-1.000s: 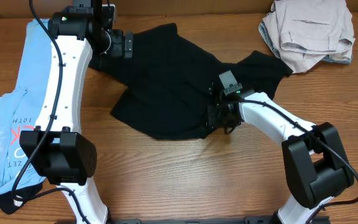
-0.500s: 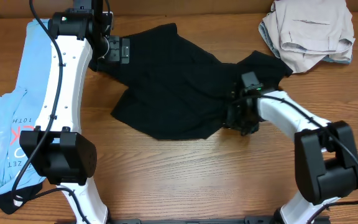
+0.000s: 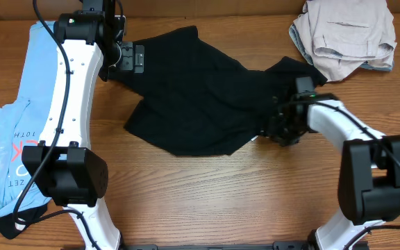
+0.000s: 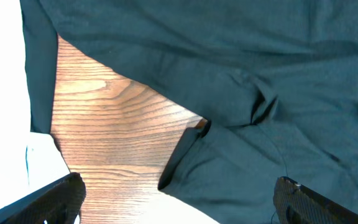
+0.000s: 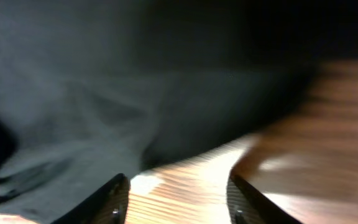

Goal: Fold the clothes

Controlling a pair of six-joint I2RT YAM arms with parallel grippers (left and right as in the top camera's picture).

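1. Overhead: your black garment lies spread and rumpled across the middle of the table, a sleeve running far-left and another lobe to the right.
2. Your left gripper hangs at the garment's far-left sleeve; from up here you cannot tell how wide its jaws stand.
3. Your right gripper sits low at the garment's near-right edge, right against the cloth; its jaws are hidden under the wrist in this view.
4. A light blue shirt lies along the left side under the left arm, and a beige pile of clothes sits at the far right, well apart from the black one.
5. Left wrist: the left gripper has its jaws spread wide, one finger low on the left, the other at the right edge, gripping nothing.
6. Between them you see the black garment with a hemmed edge folded over bare wood; pale cloth fills the left margin.
7. Right wrist: blurred picture. The right gripper has its jaws parted, fingertips down near the wood, with bare table showing between them.
8. The black garment fills the far part of that view, its edge just beyond the fingertips; whether they touch it, you cannot tell.
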